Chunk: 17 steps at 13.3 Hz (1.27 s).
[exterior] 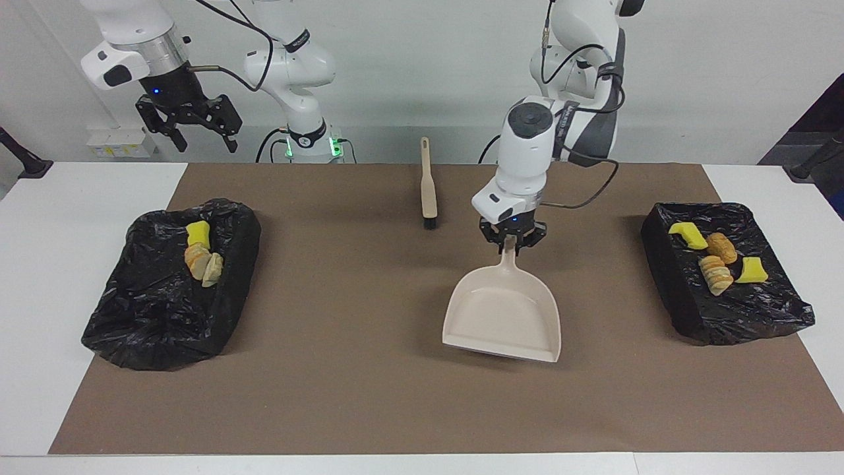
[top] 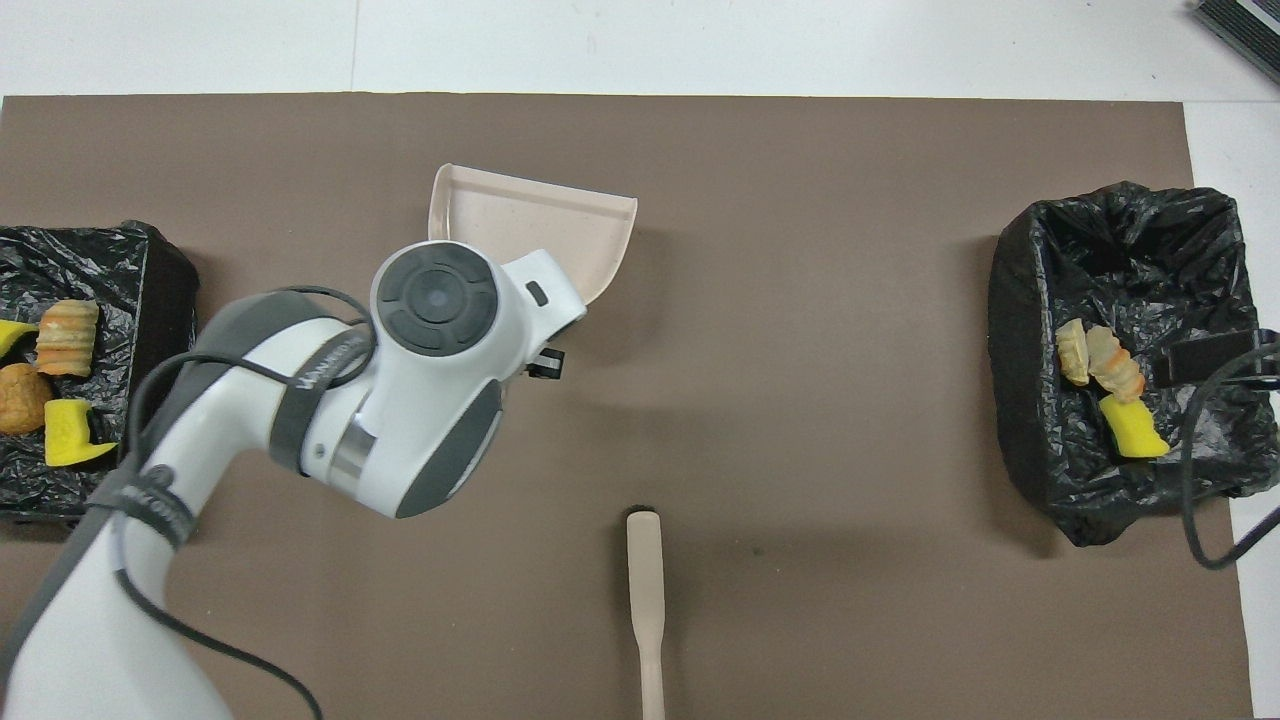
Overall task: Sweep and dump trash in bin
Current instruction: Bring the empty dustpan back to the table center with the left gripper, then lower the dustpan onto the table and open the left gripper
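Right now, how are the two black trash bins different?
The bin at the left arm's end holds four pieces, two yellow and two brown; the bin at the right arm's end holds three, one yellow and two pale tan. The first bin's bag lies flatter with squarer edges, while the second bin's bag looks puffier and more crumpled. Both are lined with black plastic and sit on the brown mat.

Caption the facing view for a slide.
Left gripper holds the empty dustpan mid-mat; trash fills both bins; right gripper waits open.

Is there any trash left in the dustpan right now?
No, the facing view shows the dustpan, held by the left gripper, with a bare beige inside and no pieces in it.
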Tool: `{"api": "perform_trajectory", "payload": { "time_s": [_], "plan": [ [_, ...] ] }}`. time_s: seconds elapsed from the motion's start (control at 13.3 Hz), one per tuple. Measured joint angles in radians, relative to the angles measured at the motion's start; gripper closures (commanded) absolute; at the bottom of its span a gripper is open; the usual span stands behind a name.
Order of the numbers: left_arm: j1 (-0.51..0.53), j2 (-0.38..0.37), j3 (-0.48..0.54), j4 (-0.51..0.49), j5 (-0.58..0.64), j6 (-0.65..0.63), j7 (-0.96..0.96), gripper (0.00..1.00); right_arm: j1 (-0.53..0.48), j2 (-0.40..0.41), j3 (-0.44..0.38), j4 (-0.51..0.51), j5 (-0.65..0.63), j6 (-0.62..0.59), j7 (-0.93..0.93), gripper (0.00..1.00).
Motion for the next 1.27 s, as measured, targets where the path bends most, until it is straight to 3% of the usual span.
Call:
{"api": "perform_trajectory", "payload": {
  "time_s": [0.6, 0.97, 1.12, 1.2, 1.27],
  "plan": [
    [-0.117, 0.242, 0.002, 0.266, -0.024, 0.0, -0.295, 1.0, 0.006, 0.0, 0.005, -0.001, -0.018, 0.002, -0.017, 0.0],
    [-0.119, 0.29, 0.006, 0.295, -0.075, -0.006, -0.298, 1.0, 0.008, 0.0, 0.005, -0.001, -0.018, 0.002, -0.017, 0.0],
    [-0.119, 0.291, 0.006, 0.294, -0.111, -0.02, -0.298, 0.89, 0.008, 0.0, 0.005, -0.001, -0.018, 0.002, -0.017, 0.0],
    [-0.119, 0.293, 0.005, 0.292, -0.12, -0.024, -0.298, 0.69, 0.008, 0.0, 0.005, -0.001, -0.018, 0.002, -0.017, 0.0],
    [-0.12, 0.295, 0.005, 0.291, -0.122, -0.024, -0.298, 0.58, 0.008, 0.0, 0.005, -0.001, -0.018, 0.002, -0.017, 0.0]
  ]
}}
